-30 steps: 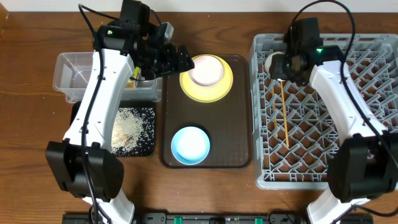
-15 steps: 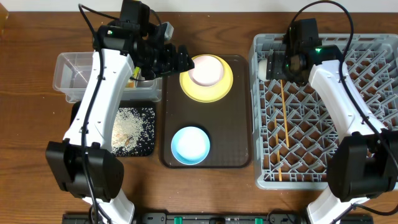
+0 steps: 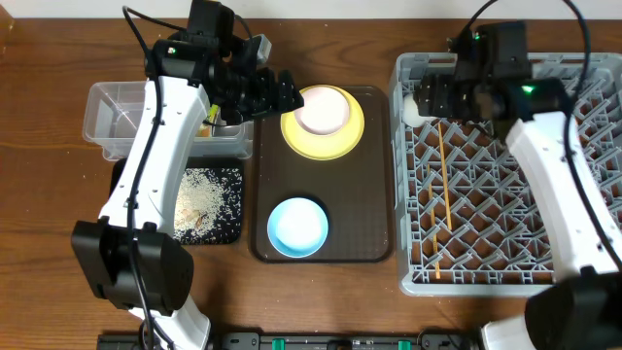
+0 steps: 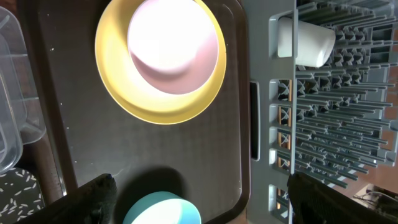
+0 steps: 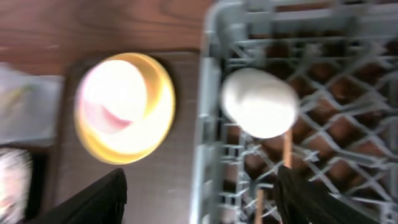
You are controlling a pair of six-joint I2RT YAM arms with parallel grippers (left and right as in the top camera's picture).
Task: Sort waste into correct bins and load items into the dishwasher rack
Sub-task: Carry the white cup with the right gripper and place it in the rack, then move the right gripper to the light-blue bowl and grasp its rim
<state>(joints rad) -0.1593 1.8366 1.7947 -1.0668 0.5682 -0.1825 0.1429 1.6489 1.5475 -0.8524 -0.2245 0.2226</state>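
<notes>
Fingers of the left gripper [image 3: 282,93] are standing wide overhead at the serving tray's [image 3: 374,194] far-left corner, nearest the white bowl [image 3: 323,109] on the yellow plate [image 3: 292,131] just rightward; its wrist camera is facing that bowl; the right wrist camera is showing the right gripper [image 5: 205,199] wide and empty over the white cup [image 5: 260,102] in the dishwasher rack [image 5: 208,143] beside the tray; no lettering is showing.

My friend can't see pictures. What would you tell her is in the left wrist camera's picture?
A white bowl sits on a yellow plate on a dark brown tray. A light blue bowl peeks in at the bottom edge, and at right a white cup rests in the corner of a grey rack.
</notes>
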